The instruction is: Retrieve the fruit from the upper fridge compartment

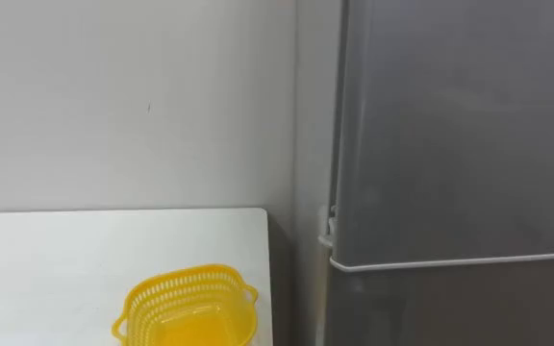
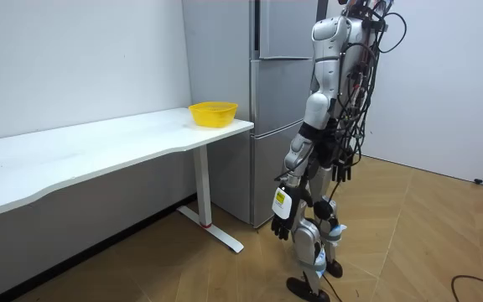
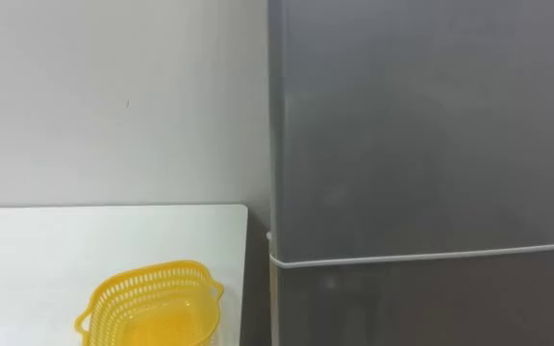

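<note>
Yellow basket, table, closed fridge door

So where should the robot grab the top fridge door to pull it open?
Probably the upper door along its left edge, the side next to the table. The front is flat, with no handle sticking out, and the room view shows a dark strip running down that edge, likely a finger groove. Come in from the left and hook fingers behind that edge.
</note>
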